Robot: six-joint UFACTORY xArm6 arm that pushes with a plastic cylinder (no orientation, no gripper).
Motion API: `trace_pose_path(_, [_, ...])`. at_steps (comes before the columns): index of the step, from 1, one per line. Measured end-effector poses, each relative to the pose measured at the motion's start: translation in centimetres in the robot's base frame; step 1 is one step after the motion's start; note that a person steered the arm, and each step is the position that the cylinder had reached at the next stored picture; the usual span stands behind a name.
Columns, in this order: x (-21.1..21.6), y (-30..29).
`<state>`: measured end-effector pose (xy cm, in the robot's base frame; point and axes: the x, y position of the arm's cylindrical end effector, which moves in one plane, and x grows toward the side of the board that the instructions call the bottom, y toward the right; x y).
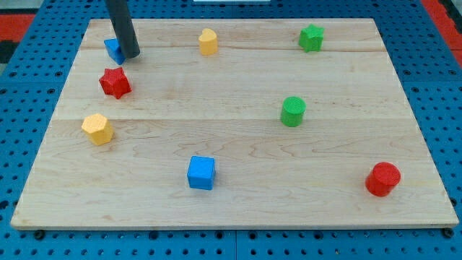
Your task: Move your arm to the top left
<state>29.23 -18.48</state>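
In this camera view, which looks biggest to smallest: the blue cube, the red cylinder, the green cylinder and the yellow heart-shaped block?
1. Red cylinder and blue cube: alike, both near the camera.
2. Green cylinder.
3. Yellow heart-shaped block, farthest away, so perhaps only seemingly smallest.

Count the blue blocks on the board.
2. A blue cube sits near the view's bottom centre; another blue block lies at the top left, partly hidden behind my tip, shape unclear.
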Motion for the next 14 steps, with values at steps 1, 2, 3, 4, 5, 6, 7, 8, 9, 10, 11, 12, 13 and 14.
trace_pose_path(1, [1.6,1.8])
trace_pose_path(2, [5.1,5.7])
trace_pose_path(3, [6.5,6.9])
trace_pose_path(4, [7.0,8.0])
trace_pose_path(5, [7.0,9.2])
trace_pose_path(6, [7.0,9.8])
trace_pose_path(7, [7.0,10.0])
trace_pose_path(8, [7.0,10.0])
trace_pose_path(9, [7.0,10.0])
trace_pose_path(10, [5.5,9.6])
trace_pose_path(11, [1.8,9.5])
trace_pose_path(12, [-5.2,6.5])
trace_pose_path(13, [-10.0,-4.0])
trace_pose_path(14, [-6.4,-8.7])
